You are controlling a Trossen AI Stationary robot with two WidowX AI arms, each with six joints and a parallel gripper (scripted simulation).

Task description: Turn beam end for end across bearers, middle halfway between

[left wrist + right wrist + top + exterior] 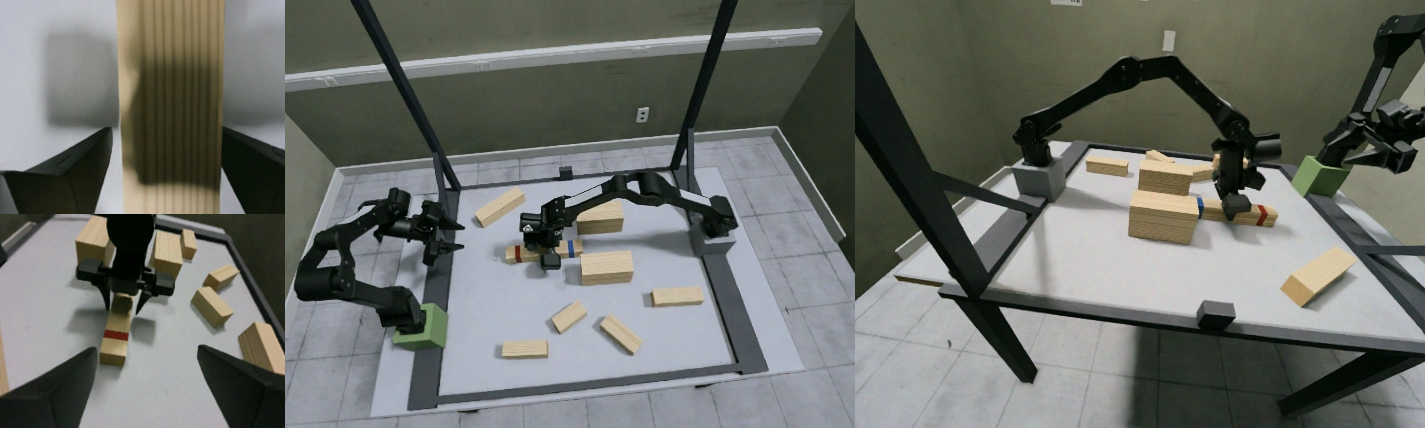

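In the top view, we find the middle of the long wooden beam with red and blue bands (559, 250) (1215, 210) (172, 96) (118, 321) hidden by the black left gripper (542, 254) (1239, 202) (162, 133) (121, 311). In the exterior view, the nearer pale wooden block (600, 220) (1162, 217) (93, 243) covers its blue-banded end. In the left wrist view, we note both beam ends cut off. In the right wrist view, the blue band is hidden.
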